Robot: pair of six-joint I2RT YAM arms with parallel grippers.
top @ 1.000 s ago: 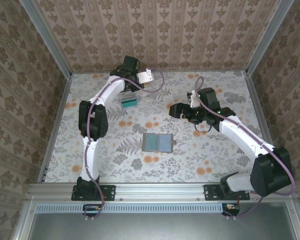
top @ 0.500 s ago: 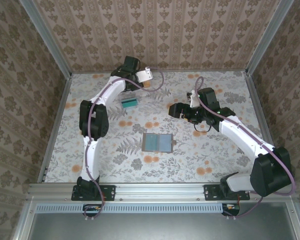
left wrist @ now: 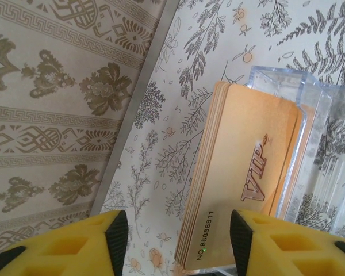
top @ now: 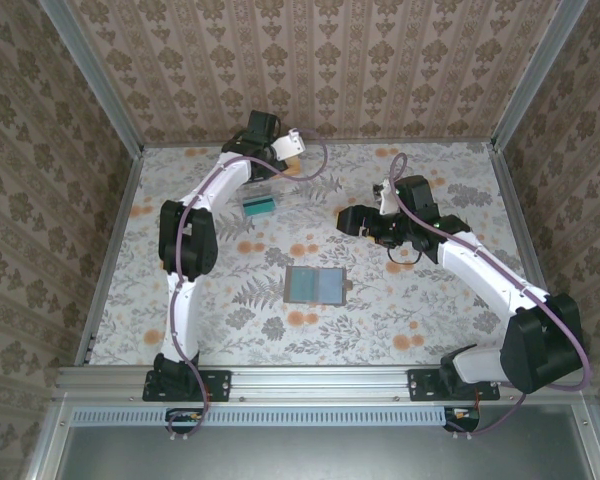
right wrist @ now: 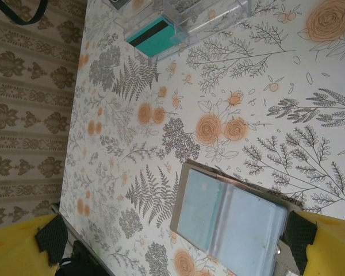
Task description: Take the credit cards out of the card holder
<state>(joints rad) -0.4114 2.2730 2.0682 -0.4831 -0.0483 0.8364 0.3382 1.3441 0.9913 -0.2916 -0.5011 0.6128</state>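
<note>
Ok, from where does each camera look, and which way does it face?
Top external: fixed above and behind, looking down on the table; left arm, right arm, left claw, right claw show.
Left wrist: behind the left claw, facing gold cards in a clear tray; its yellow fingers show.
Right wrist: behind the right claw, looking down at the open card holder; its yellow fingers show.
Shared: top external and right wrist both show card holder and teal card.
</note>
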